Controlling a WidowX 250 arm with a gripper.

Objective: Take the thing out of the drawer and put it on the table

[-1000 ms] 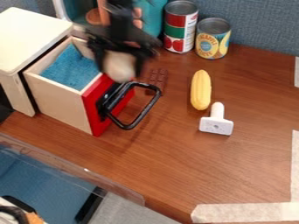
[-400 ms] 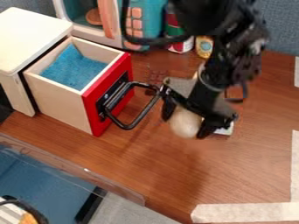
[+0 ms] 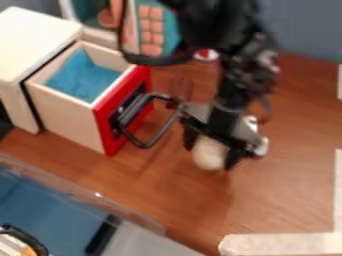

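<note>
Nearest, a rough-edged strip of pale tape (image 3: 287,243) is lying along the wood-grained table (image 3: 200,205), and a clear plastic rim (image 3: 80,187) is running slantwise over a smooth blue surface at lower left. Above the bare wood, the black gripper (image 3: 211,154) is hanging head-down and grasping the smooth, rounded, cream-coloured object (image 3: 208,152) between its fingers, outside the drawer; whether the object is touching the wood, I cannot tell. A white piece (image 3: 261,145) is showing just beside the gripper. To the left, the pale wooden drawer (image 3: 67,117) is standing open, its glossy red front (image 3: 103,122) carrying a black looped handle (image 3: 143,145), its inside holding soft-looking blue lining (image 3: 83,80). Farther back, a toy microwave (image 3: 170,32) is displaying rows of squarish orange buttons before a blue-grey partition (image 3: 300,30).
</note>
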